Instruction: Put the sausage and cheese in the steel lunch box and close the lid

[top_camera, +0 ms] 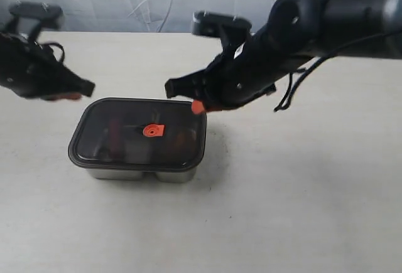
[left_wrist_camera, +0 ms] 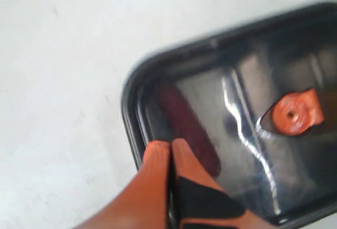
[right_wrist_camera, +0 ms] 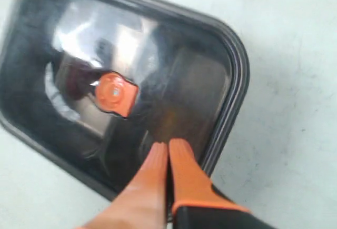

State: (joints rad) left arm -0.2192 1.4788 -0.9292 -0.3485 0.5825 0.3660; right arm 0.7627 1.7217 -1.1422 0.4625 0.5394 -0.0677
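One steel lunch box (top_camera: 141, 174) sits near-centre with the lid (top_camera: 125, 136) on top, long axis left to right, and the sausage (left_wrist_camera: 187, 129) shows dim under its left end. Further back, the right gripper (top_camera: 198, 107), pinched tight and empty, hovers at the far right corner. The left gripper (top_camera: 74, 95), likewise pinched, hangs by the far left corner.

A lab-style test bench: bare white table (top_camera: 314, 210), wrinkled grey backdrop (top_camera: 125, 3).
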